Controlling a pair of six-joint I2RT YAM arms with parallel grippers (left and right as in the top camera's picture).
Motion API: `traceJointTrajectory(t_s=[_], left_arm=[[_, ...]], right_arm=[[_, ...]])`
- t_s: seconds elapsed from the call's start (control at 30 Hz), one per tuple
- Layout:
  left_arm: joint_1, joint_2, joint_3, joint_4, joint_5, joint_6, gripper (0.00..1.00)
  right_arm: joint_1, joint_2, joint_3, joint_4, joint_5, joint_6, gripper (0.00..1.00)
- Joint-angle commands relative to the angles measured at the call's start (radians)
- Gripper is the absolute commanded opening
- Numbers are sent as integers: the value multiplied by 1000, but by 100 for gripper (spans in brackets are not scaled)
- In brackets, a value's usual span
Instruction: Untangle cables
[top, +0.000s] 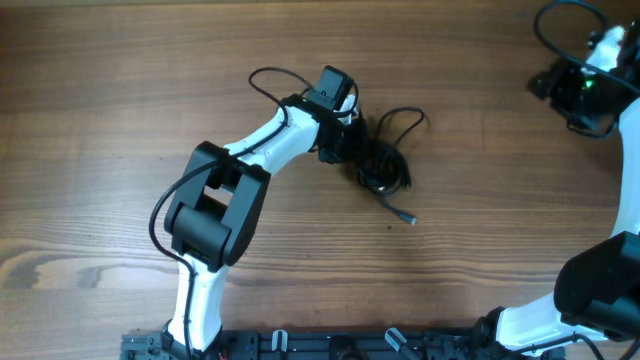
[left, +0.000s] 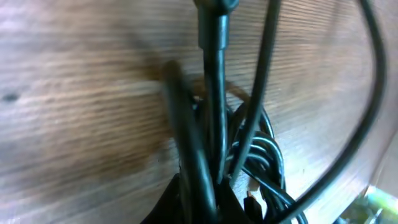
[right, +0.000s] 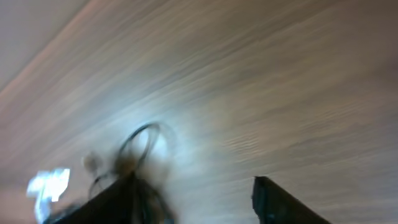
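The cables (top: 385, 168) are thin black cords bunched in a knot at the table's middle, with one loop reaching up-right and one plug end (top: 410, 218) trailing toward the front. My left gripper (top: 348, 143) is at the knot's left side. In the left wrist view its dark fingers (left: 214, 202) are close together with cable strands (left: 261, 149) running between them, and the cords fill the view. My right gripper (top: 562, 85) is far off at the back right. Its fingers (right: 199, 199) are wide apart and empty, with the cables (right: 142, 144) small and blurred in the distance.
The wooden table (top: 120, 120) carries only the cables. The left arm's own thicker black wire (top: 265, 80) loops behind its wrist. The right arm's base (top: 590, 290) stands at the front right.
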Motion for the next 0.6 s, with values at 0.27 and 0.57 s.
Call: traceJointTrajectory(t_s=[0.27,0.57], left_arm=[[57,-116,-15,47,161,162,4],[104,-294,-15,60,161,161,4]], right_arm=[[171,6,27,-45,-362,-175,67],[383,26,27,8,-236,-40,67]])
